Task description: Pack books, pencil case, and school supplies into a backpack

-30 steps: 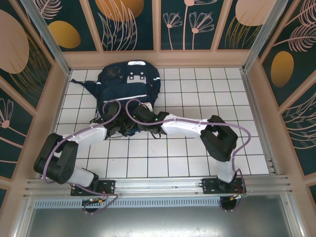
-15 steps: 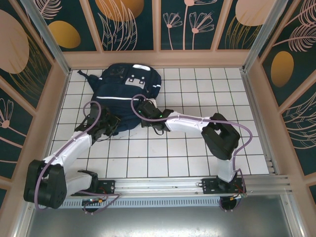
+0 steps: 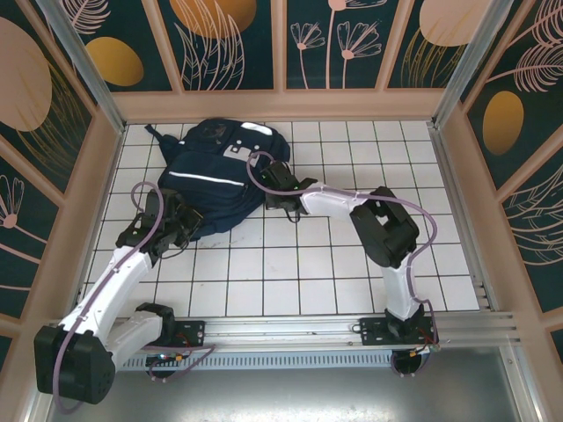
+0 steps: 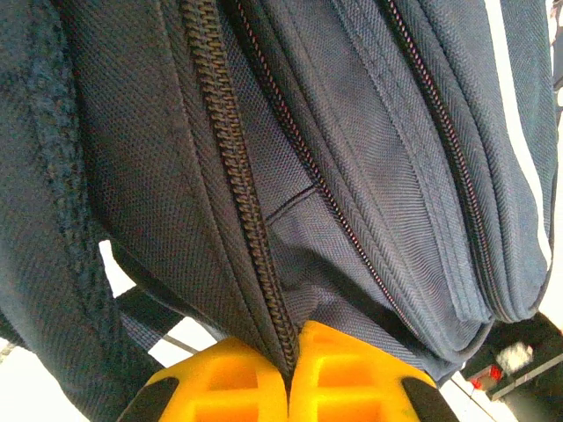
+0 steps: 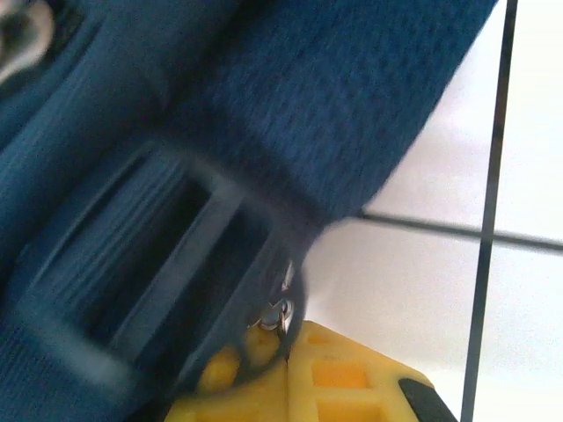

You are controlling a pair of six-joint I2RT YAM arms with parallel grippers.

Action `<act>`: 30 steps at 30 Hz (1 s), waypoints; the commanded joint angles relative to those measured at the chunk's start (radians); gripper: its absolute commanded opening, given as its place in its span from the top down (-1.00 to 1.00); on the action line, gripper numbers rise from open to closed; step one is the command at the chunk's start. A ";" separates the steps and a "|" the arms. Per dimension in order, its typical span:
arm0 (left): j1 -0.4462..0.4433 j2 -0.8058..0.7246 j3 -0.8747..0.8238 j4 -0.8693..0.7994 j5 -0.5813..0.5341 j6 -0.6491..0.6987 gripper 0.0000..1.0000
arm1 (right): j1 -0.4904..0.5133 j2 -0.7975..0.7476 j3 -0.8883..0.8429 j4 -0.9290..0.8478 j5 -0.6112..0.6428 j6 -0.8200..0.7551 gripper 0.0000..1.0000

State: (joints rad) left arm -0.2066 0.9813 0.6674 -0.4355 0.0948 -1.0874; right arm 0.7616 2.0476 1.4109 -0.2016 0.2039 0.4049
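The navy backpack (image 3: 211, 167) lies tilted on the white tiles at the back left, its white stripe facing up. My left gripper (image 3: 185, 227) is at its near left corner. In the left wrist view the yellow fingers (image 4: 343, 378) are shut on the backpack (image 4: 369, 141) fabric along a zipper seam (image 4: 237, 202). My right gripper (image 3: 266, 174) is at the bag's right side. In the right wrist view, blurred, it is shut (image 5: 286, 352) on a dark pull loop with a small metal ring (image 5: 280, 309) on the backpack (image 5: 334, 88). The books, pencil case and school supplies are out of view.
White tiled floor (image 3: 387, 158) stretches open to the right of the bag and in front of it. Pink-framed panel walls (image 3: 281, 104) close in the back and both sides. A metal rail (image 3: 281, 330) runs along the near edge by the arm bases.
The backpack has turned. The left arm has swung out to the left and stretched; the right arm has reached further back. Both grippers stayed shut.
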 commanded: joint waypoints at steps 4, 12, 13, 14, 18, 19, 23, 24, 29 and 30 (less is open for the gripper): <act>0.030 -0.072 0.041 -0.086 -0.085 0.069 1.00 | -0.140 0.090 0.105 -0.062 0.128 -0.015 1.00; 0.029 -0.049 -0.001 0.050 0.067 0.055 1.00 | -0.165 0.094 0.137 -0.080 0.112 -0.034 1.00; 0.029 -0.039 -0.015 0.093 0.096 0.038 1.00 | -0.166 0.084 0.136 -0.081 0.108 -0.034 1.00; 0.029 -0.027 -0.030 0.135 0.121 0.019 1.00 | -0.165 0.072 0.132 -0.082 0.102 -0.032 0.97; 0.001 0.042 -0.045 0.277 0.181 -0.036 1.00 | -0.165 0.003 0.105 -0.088 0.106 -0.022 0.42; -0.017 0.062 -0.031 0.290 0.173 -0.035 1.00 | -0.165 -0.018 0.095 -0.092 0.115 -0.018 0.31; -0.096 0.165 0.025 0.337 0.154 -0.031 1.00 | -0.166 -0.113 0.043 -0.100 0.146 -0.004 0.11; -0.119 0.200 0.039 0.356 0.156 -0.032 1.00 | -0.166 -0.139 0.024 -0.101 0.158 0.001 0.07; -0.226 0.357 0.152 0.377 0.136 -0.025 1.00 | -0.169 -0.297 -0.101 -0.081 0.204 0.032 -0.33; -0.244 0.386 0.176 0.385 0.134 -0.020 1.00 | -0.173 -0.327 -0.127 -0.075 0.209 0.039 -0.40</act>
State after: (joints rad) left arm -0.4133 1.3281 0.7551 -0.1802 0.2420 -1.1156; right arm 0.5835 1.8030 1.3399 -0.2832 0.3477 0.4160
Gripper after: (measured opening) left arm 0.065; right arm 0.683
